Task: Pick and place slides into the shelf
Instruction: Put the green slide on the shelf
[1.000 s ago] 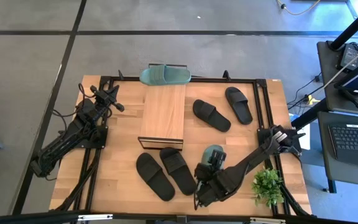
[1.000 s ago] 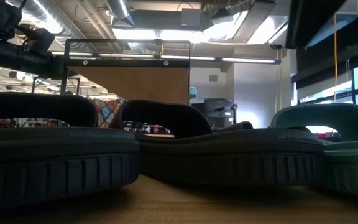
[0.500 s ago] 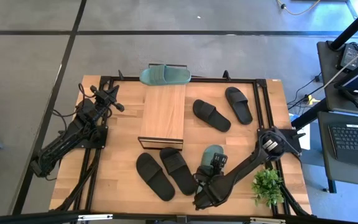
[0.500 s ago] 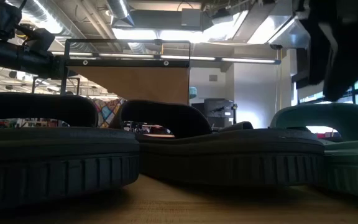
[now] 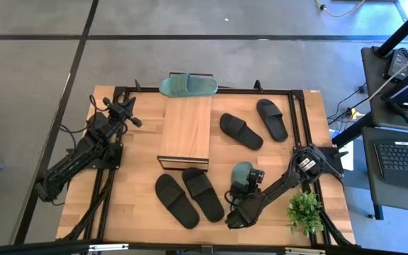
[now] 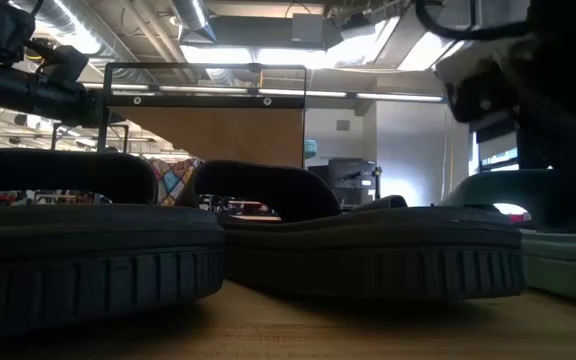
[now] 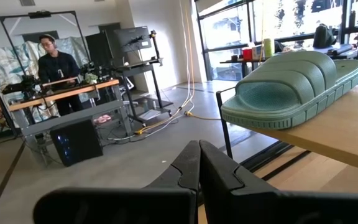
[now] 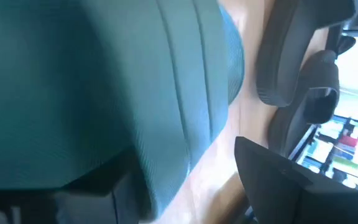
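Since a second ago the right tool [image 5: 244, 190] has slid forward over the green slide [image 5: 242, 172] near the front of the surface [image 5: 137, 191]. Its fingers stand apart on each side of that slide; whether they squeeze it is hard to tell. The left tool [image 5: 134, 120] waits pressed shut by the far left edge. Bare wood lies between the shelf [image 5: 185, 130] and the left arm. Two black slides [image 5: 190, 196] sit just in front of the shelf, two more to its right. The high view and the left wrist view show the other green slide [image 7: 294, 84] hanging over the far edge. No writing can be read.
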You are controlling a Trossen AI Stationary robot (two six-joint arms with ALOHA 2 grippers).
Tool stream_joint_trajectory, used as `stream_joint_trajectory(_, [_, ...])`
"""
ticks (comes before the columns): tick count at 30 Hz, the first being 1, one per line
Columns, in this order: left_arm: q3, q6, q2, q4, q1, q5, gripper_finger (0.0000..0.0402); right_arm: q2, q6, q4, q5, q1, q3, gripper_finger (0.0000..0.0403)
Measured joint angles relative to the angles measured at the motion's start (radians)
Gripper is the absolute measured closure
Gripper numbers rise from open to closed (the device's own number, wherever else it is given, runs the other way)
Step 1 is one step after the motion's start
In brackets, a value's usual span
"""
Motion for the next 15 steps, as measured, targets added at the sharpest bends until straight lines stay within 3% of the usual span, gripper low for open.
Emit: stream_joint_trajectory(15, [0.0, 0.0, 0.0, -0.012, 0.0, 0.0, 0.0401, -0.001, -0.053, 0.067, 0.0, 0.0, -0.016, 0.017])
